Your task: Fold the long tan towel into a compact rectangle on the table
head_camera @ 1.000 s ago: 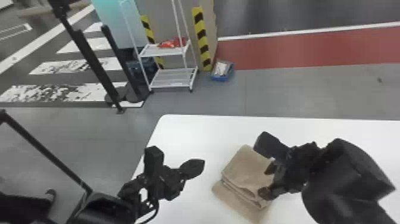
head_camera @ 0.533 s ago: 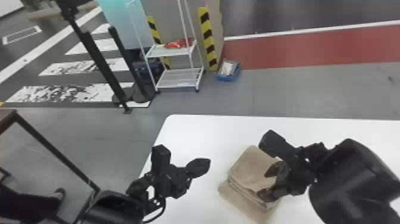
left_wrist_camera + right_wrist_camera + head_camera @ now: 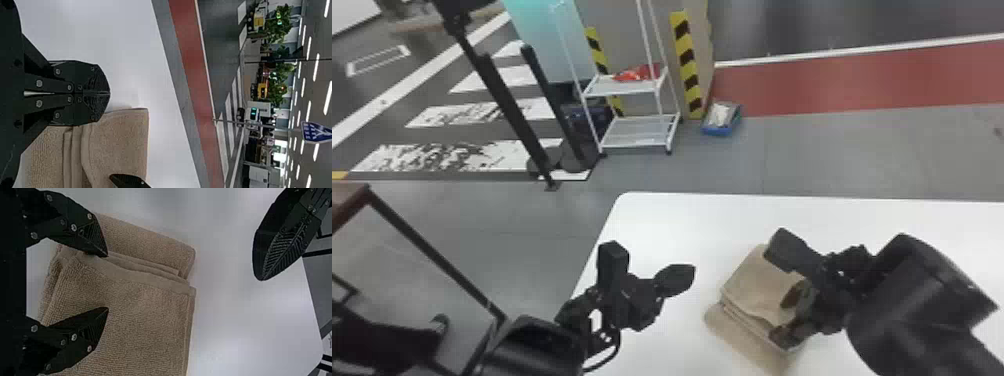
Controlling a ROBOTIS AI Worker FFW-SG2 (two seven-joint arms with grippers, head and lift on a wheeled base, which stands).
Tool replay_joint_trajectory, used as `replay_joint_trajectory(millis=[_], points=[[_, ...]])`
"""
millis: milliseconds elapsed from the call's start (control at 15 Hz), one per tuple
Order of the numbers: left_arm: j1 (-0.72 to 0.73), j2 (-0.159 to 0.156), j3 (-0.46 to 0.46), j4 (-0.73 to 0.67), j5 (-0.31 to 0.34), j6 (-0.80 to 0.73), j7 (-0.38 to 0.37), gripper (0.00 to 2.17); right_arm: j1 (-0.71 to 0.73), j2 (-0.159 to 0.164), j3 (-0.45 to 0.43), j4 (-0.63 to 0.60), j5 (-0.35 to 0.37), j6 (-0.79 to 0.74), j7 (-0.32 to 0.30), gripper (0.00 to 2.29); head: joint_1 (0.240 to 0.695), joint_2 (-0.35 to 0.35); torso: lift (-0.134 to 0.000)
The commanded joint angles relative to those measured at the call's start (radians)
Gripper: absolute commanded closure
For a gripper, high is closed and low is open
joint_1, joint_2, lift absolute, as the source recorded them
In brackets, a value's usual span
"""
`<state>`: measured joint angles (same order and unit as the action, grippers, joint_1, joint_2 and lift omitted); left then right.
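Though perhaps against towel (image 3: 752, 290), right tool (image 3: 780, 320) well agape, left tool (image 3: 689, 274) closed, both empty.

We saw the tan towel (image 3: 752, 287) lying flat on the white table (image 3: 662, 227), folded into a thick, roughly rectangular block. It sat to the right of the table's far left corner, inward from the far edge and well apart from the left edge, turned at an angle to both. Its cloth looked soft and looped, with a smoother, slightly wavy band along the top layer's edge. Several layers showed stacked beneath that edge, though we could not fairly count them. A lower, rounded fold stuck out past the stack on the side toward the table's left edge. The top layer looked mostly smooth.
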<state>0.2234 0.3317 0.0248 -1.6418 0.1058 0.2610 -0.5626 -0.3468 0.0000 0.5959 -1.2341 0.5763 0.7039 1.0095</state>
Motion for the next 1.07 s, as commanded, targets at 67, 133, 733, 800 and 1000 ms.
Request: replay_joint_trajectory(millis=[67,133,733,800,1000], points=[[-0.007,0.000,-0.005,0.005,0.000,0.002,0.001,1.90,-0.017,0.001,0.018,0.016,0.004,0.065,0.017,0.62,0.695,0.324,0.000],[-0.010,0.000,-0.005,0.005,0.000,0.002,0.000,1.90,-0.017,0.001,0.021,0.002,0.019,0.090,0.021,0.68,0.695,0.322,0.000],[-0.010,0.001,0.003,-0.004,0.000,0.033,-0.008,1.90,0.020,0.001,-0.073,-0.079,0.206,0.167,0.095,1.11,0.695,0.278,0.000],[-0.010,0.001,0.003,-0.009,0.000,0.036,-0.008,1.90,0.029,0.001,-0.091,-0.094,0.209,0.164,0.103,1.11,0.695,0.271,0.000],[0.013,0.000,0.004,-0.058,0.006,0.094,-0.010,1.90,0.052,0.001,-0.134,-0.148,0.221,0.158,0.121,1.10,0.695,0.249,0.000]])
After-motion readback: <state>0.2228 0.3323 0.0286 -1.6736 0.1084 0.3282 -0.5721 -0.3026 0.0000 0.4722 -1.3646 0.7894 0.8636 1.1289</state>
